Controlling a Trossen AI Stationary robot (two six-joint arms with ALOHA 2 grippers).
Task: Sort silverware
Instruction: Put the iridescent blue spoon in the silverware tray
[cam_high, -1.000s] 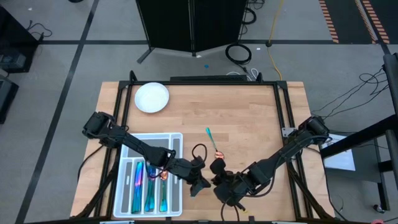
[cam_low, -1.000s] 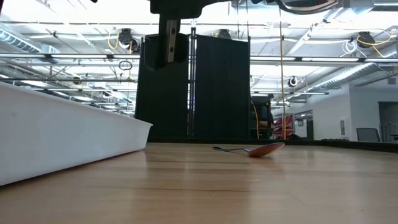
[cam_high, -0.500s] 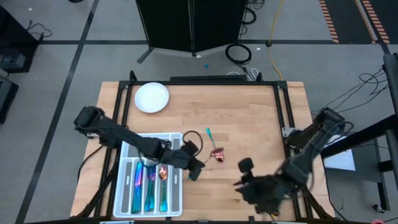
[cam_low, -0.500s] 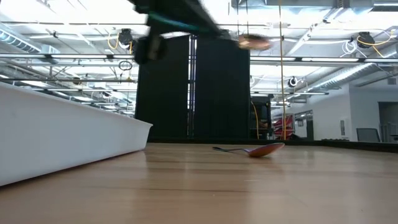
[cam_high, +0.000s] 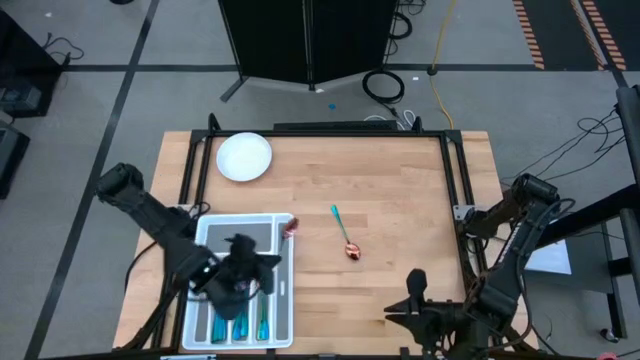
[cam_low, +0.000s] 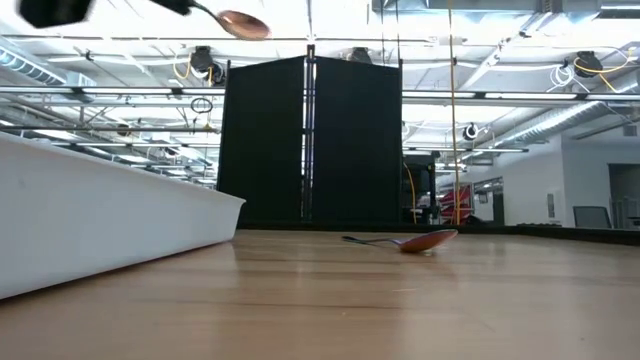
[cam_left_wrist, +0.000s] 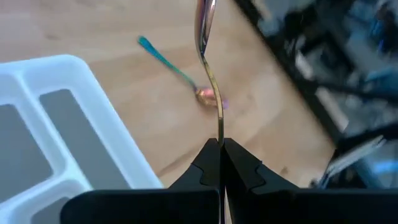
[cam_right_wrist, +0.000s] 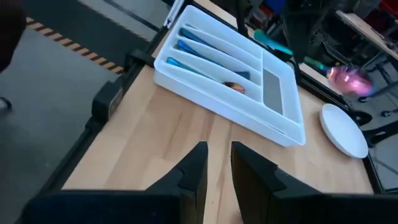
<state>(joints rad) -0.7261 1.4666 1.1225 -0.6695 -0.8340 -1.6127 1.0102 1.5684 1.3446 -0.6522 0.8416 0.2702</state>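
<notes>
My left gripper (cam_high: 272, 256) hovers over the far right corner of the white compartment tray (cam_high: 240, 222), shut on a rainbow spoon (cam_left_wrist: 211, 74). The spoon's copper bowl (cam_high: 290, 229) sticks out past the tray's corner and shows high up in the low view (cam_low: 243, 22). A second spoon (cam_high: 345, 235), with a teal handle, lies flat on the wood at mid table. Several pieces of silverware (cam_high: 240, 310) lie in the tray's long slots. My right gripper (cam_high: 414, 288) stands near the table's near edge, right of centre, open by a narrow gap (cam_right_wrist: 219, 163) and empty. My left gripper pinches the spoon's handle (cam_left_wrist: 220, 135) partway along its length between its two fingertips. The spoon runs straight on from the fingers, bowl end (cam_left_wrist: 204, 18) farthest away and seen edge-on. It is lifted clear of the tray and the table.
A white round plate (cam_high: 244, 157) sits at the table's far left corner. Bare wood lies between the tray and the right frame rail (cam_high: 462, 200). A black cabinet (cam_low: 310, 140) stands beyond the far edge.
Both grippers stood close together at the middle of the near edge. My left gripper has swung up and toward the table's left, turning as it went, and carries the spoon over the tray. My right gripper has drawn back toward the right and the near edge.
</notes>
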